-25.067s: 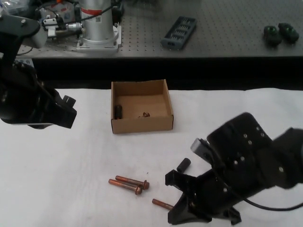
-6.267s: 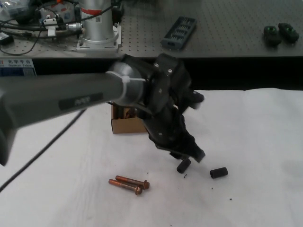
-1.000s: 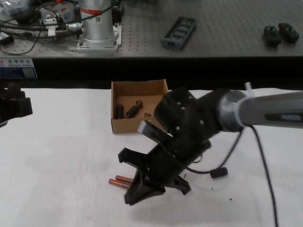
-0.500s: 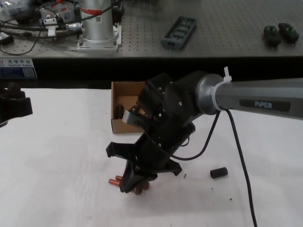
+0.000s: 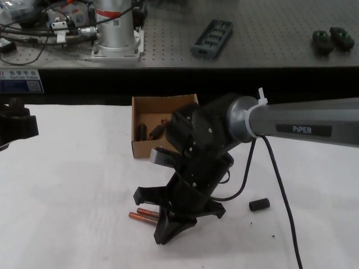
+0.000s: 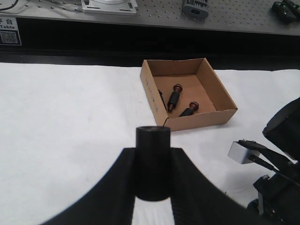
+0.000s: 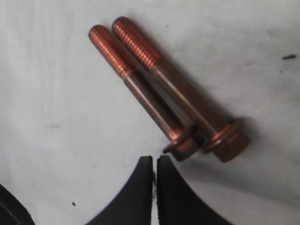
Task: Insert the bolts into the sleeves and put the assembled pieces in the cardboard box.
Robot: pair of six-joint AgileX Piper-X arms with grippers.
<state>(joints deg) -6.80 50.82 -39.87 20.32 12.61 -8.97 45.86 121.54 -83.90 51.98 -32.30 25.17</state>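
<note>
Two copper bolts lie side by side on the white cloth, also seen as bolts in the high view. My right gripper is shut with nothing in it, its tips just short of the bolt heads. My left gripper is shut on a black sleeve, held upright above the cloth at the bench's left side. The cardboard box holds two assembled pieces. Another loose sleeve lies to the right of the right arm.
White cloth covers the near bench, with open room to the left and far right. Behind the cardboard box runs a dark perforated table with a metal cylinder, a blue bit tray and small dark parts.
The right arm swung left over the bolts and then settled back a little, its gripper pointing down beside them. The left arm with the sleeve moved to the left.
</note>
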